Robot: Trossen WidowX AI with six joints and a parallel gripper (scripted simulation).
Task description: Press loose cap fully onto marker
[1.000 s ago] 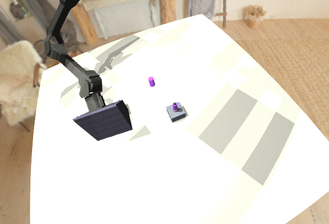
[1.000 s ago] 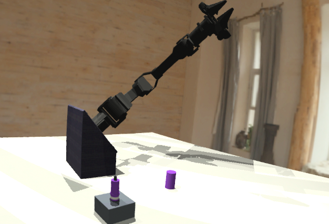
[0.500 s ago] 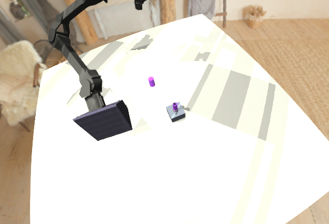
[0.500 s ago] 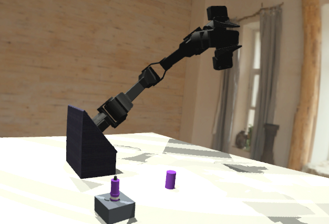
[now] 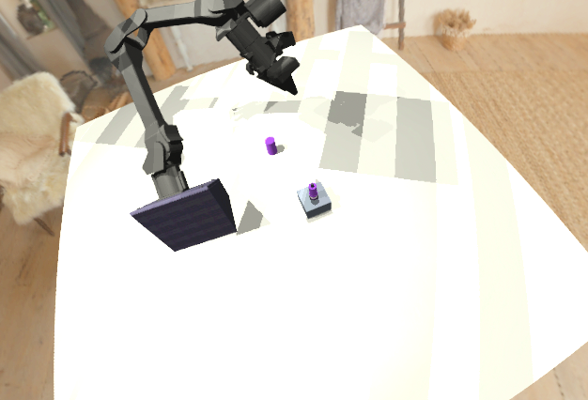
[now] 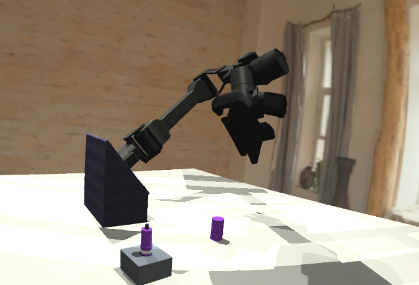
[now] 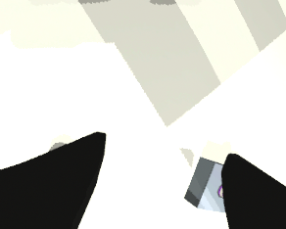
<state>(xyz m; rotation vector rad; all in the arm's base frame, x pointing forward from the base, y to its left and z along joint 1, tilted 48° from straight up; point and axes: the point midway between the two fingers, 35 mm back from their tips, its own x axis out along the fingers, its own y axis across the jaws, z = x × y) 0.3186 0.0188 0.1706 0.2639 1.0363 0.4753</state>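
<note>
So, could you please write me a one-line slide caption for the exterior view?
Open gripper poised high above the table; purple cap stands loose beside the uncapped marker in its holder block.
</note>
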